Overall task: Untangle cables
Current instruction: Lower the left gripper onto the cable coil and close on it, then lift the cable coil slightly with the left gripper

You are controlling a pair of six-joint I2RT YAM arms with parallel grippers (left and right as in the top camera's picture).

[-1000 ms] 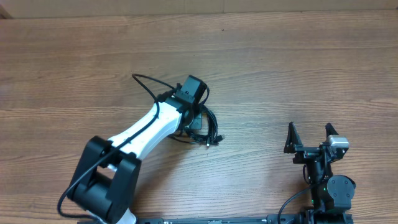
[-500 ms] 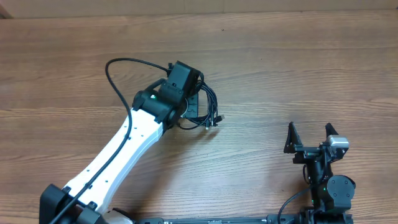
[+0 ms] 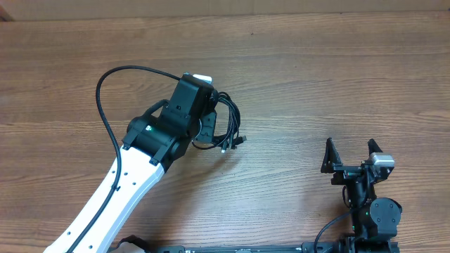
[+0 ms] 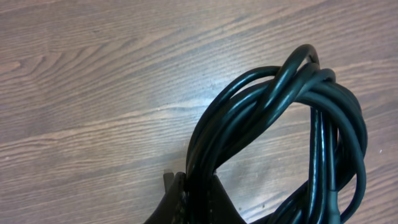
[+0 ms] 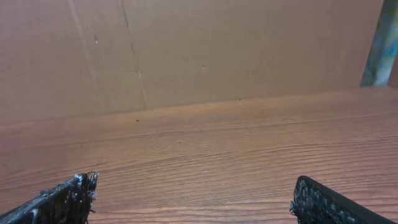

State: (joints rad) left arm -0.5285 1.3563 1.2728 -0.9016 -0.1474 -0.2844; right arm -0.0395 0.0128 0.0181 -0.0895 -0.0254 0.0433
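Progress: early. The cables (image 3: 228,126) are one coiled bundle, its loops twisted over one another, and no cord has been pulled free.
Left to do: all the separating. Each of the cords needs drawing out and laying apart.
Cables, place: mid-table (image 3: 316,63), just right of the left wrist. They are lifted off the wood.
Left gripper (image 4: 189,196): closed, pinching several strands of the bundle at its lower left.
Cables vs left fingers: strands run up from between the fingertips, and the loops arch above and to their right.
Right gripper (image 3: 349,151): jaws wide and empty.
Cables vs right fingers: well apart. The right wrist view shows only bare wood and a cardboard wall behind it.
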